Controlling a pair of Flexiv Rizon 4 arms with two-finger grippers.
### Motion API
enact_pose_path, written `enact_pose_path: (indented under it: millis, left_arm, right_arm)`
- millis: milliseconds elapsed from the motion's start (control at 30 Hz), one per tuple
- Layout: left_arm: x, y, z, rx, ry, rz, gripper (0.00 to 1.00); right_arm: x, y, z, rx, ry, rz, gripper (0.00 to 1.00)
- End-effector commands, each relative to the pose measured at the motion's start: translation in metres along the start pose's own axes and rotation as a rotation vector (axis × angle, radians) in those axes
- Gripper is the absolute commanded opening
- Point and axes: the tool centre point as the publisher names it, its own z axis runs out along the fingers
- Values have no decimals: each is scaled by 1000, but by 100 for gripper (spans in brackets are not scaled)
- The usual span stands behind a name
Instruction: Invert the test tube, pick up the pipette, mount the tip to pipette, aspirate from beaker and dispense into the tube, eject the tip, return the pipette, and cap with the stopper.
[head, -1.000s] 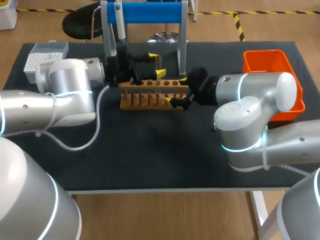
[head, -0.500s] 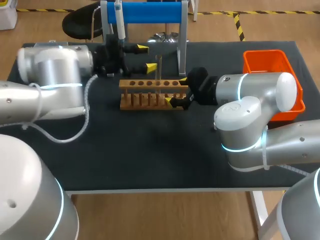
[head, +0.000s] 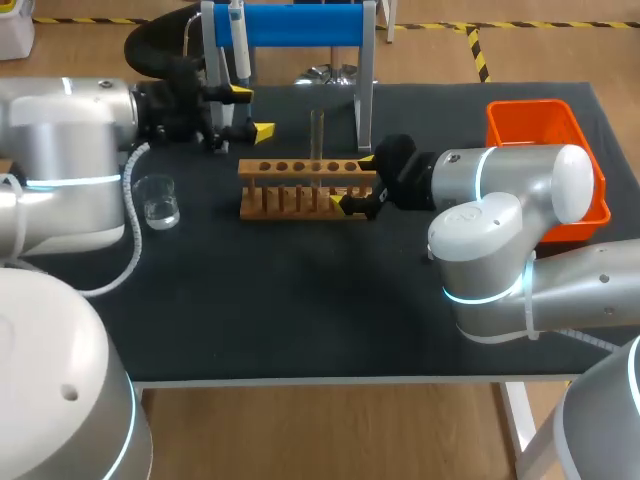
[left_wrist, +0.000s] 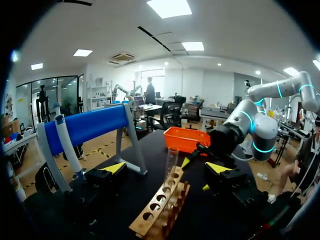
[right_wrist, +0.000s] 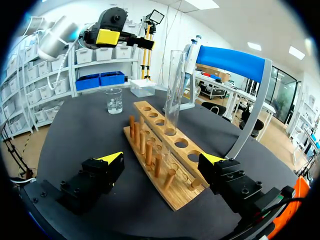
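Black table mat (head: 300, 300). Left gripper (head: 251, 112) spread wide, empty, far left, near the blue-barred pipette stand (head: 300, 25). Right gripper (head: 352, 181) open, straddling the right end of the wooden tube rack (head: 300, 180) (no contact seen). Clear glass test tube (head: 317, 135) stands upright in the rack.

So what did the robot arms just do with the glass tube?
The left gripper drew back from the clear glass test tube, away to the left, and is open and empty. Its arm no longer hides the small glass beaker. The tube stands upright in the wooden rack as before, and the right gripper stayed open at the rack's right end.
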Motion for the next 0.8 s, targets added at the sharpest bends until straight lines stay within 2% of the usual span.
enact_pose_path:
  millis: [33, 267, 300, 500, 667, 800]
  left_arm:
    - [0, 0, 0, -2, -1, -1, 100]
    - [0, 0, 0, -2, -1, -1, 100]
    - [-5, 4, -5, 2, -20, -12, 100]
    - [-49, 28, -57, -42, -191, -86, 100]
    - [-88, 51, -103, -114, -374, -135, 100]
    - [-116, 66, -135, -130, -513, -173, 100]
  right_arm:
    - [0, 1, -1, 4, 2, 0, 100]
    - [0, 1, -1, 4, 2, 0, 100]
    - [0, 1, -1, 4, 2, 0, 100]
    - [0, 1, -1, 4, 2, 0, 100]
    - [0, 1, -1, 4, 2, 0, 100]
    - [0, 1, -1, 4, 2, 0, 100]
